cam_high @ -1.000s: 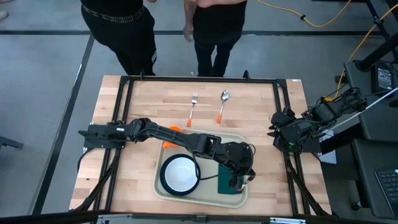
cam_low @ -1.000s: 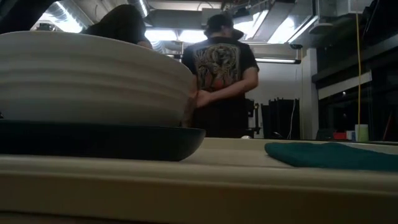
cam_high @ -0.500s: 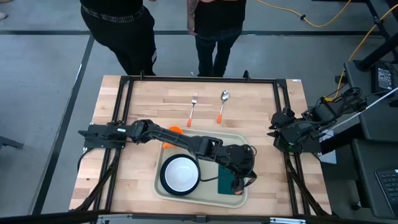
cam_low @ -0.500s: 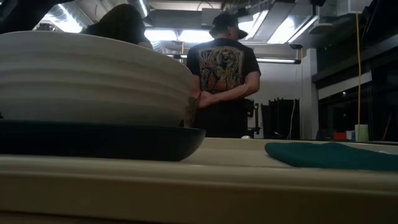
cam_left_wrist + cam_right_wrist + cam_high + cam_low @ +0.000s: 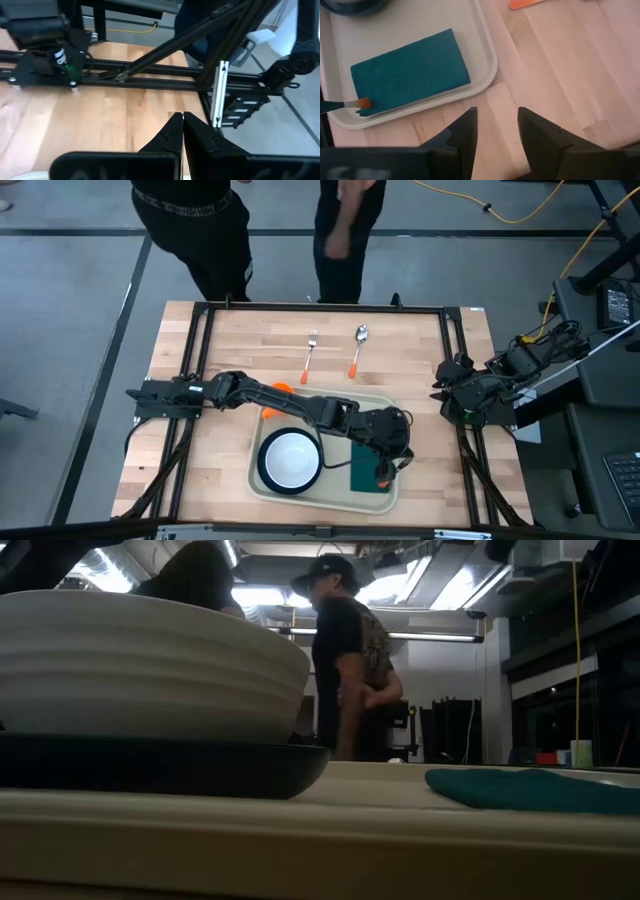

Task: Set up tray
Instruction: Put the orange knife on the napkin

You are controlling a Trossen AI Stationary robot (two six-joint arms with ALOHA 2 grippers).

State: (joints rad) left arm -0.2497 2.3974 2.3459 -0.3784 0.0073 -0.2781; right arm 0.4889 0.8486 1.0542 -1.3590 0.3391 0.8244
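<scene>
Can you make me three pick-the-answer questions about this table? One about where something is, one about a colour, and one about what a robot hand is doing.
1. Where is the green napkin?
A on the tray
B under the fork
C on the floor

2. What colour are the handles of the fork and spoon?
A blue
B orange
C white

3. The left gripper is:
A wide open
B shut
C holding the bowl

Answers: 1 A, the napkin lies inside the tray's rim. 2 B, both handles show orange from above. 3 B, its fingertips meet with nothing between them.
</scene>
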